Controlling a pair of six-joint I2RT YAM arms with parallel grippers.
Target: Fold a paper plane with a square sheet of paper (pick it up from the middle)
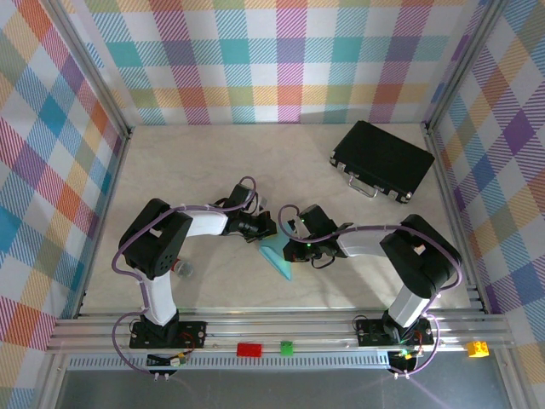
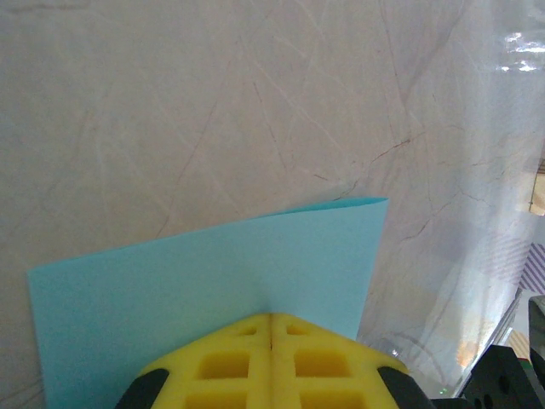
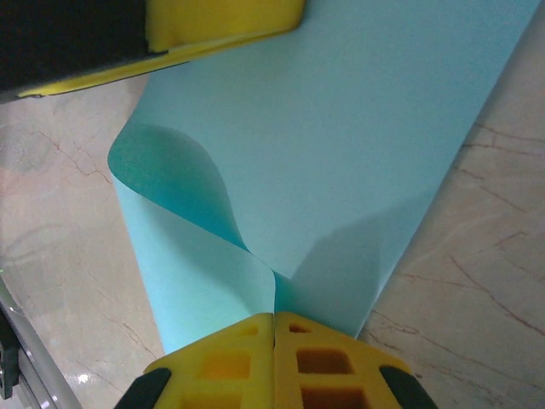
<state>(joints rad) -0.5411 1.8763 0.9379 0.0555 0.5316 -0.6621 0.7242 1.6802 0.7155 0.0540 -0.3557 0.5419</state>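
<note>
In the middle of the overhead frame we saw the light-blue sheet of paper (image 1: 279, 256) between the two arms, over the counter (image 1: 196, 162). The left pincer (image 2: 271, 317) was pressed together on one edge of it. The right pincer (image 3: 274, 317) was clamped on another edge, where the paper curled in a loose fold. A black case (image 1: 383, 159) lay at upper right, well apart.

Left end effector (image 1: 267, 233), right end effector (image 1: 289, 242) meet at blue paper (image 1: 279, 261), mid-table.
</note>
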